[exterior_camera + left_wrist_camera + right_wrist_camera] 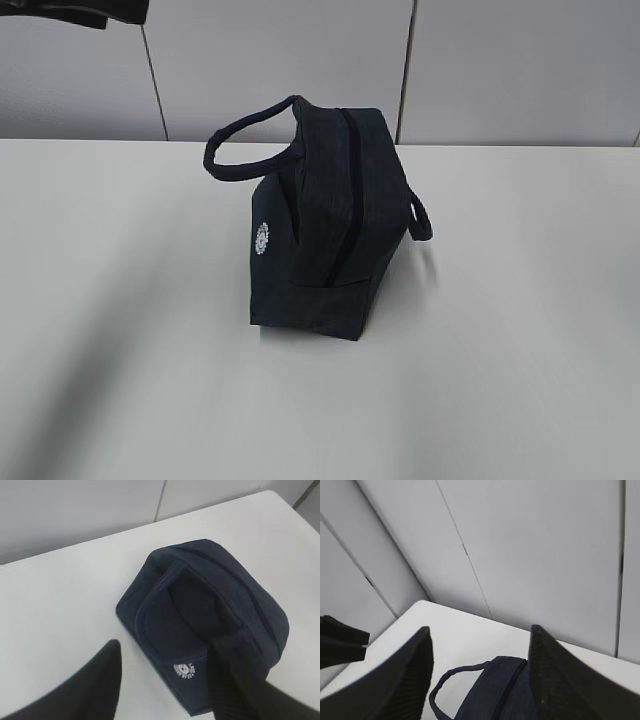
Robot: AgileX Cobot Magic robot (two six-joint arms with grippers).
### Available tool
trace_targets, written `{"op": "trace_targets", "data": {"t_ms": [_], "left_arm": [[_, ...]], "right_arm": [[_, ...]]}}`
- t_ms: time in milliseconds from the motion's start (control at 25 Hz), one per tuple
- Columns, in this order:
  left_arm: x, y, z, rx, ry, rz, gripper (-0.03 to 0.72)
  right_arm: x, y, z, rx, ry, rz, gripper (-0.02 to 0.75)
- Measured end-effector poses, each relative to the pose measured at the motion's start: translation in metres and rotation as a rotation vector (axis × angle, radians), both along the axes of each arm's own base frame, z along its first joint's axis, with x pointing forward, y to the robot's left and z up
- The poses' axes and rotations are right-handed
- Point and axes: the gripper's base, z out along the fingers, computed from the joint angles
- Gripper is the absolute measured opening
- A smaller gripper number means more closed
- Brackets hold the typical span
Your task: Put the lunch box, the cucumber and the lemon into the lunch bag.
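Since the left pincer (pixel 165 685) hung spread and empty above the bag (pixel 205 625), nothing gripped the fabric; the bag stood upright mid-table (pixel 120 330), zipper (pixel 348 190) looking closed. Right pincer (pixel 480 675) likewise gaped empty, higher, clear of the bag. Lunch box, cucumber, lemon: not visible, presumably inside. Handles (pixel 245 140) flopped outward; wall panels (pixel 500 70) behind.
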Motion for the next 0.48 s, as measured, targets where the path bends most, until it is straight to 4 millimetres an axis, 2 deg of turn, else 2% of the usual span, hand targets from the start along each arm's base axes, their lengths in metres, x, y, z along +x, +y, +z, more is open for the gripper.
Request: {"op": "trace_targets", "data": {"t_ms": [80,200,360,480], "left_arm": [[-0.010,0.004,0.007,0.039,-0.004,0.007,0.372],[-0.027,0.010,0.019,0.091,-0.007,0.017,0.363],[-0.055,0.018,0.038,0.129,-0.023,0.036,0.361],[-0.078,0.024,0.054,0.145,-0.051,0.051,0.356]], "right_arm": [[-0.014,-0.001,0.024,-0.079,-0.023,0.015,0.454],[-0.037,-0.006,0.047,-0.180,-0.027,-0.011,0.454],[-0.063,-0.012,0.059,-0.261,-0.040,-0.065,0.454],[-0.082,-0.003,0.063,-0.336,-0.055,-0.063,0.454]]}}
